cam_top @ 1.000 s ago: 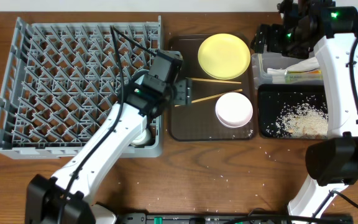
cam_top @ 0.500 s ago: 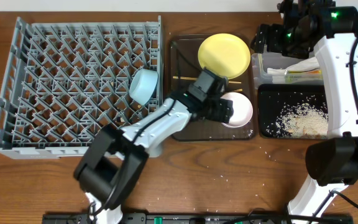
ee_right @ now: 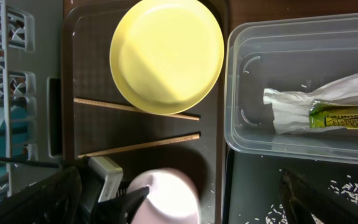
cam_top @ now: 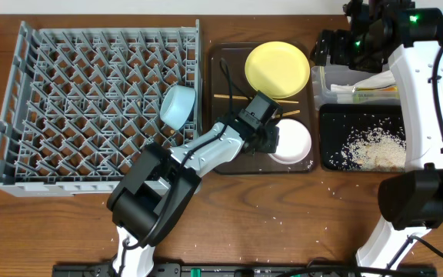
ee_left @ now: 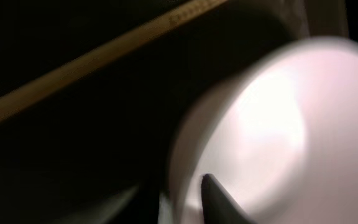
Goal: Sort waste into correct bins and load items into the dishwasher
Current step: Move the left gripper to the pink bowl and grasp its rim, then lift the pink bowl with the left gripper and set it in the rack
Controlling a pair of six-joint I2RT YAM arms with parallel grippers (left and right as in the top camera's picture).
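The white bowl point(cam_top: 294, 143) sits at the front right of the brown serving tray point(cam_top: 223, 160). My left gripper point(cam_top: 274, 138) is shut on its left rim. In the left wrist view one finger point(ee_left: 219, 198) lies inside the bowl point(ee_left: 278, 118), the other outside it. The yellow plate point(cam_top: 277, 68) lies at the back of the tray, with two chopsticks point(ee_right: 135, 107) in front of it. A light blue bowl point(cam_top: 178, 106) stands on edge in the grey dishwasher rack point(cam_top: 68, 108). My right gripper point(cam_top: 335, 46) hangs open high over the clear tub point(cam_top: 329, 83).
The clear tub holds the snack wrapper point(ee_right: 328, 112). In front of it the black tray point(cam_top: 331, 154) holds a heap of rice crumbs point(cam_top: 375, 148). A few crumbs lie scattered on the wooden table near the front.
My left arm swung right from the rack to the serving tray, leaving the blue bowl in the rack. Its jaws then closed on the white bowl's rim. The right arm stayed still.
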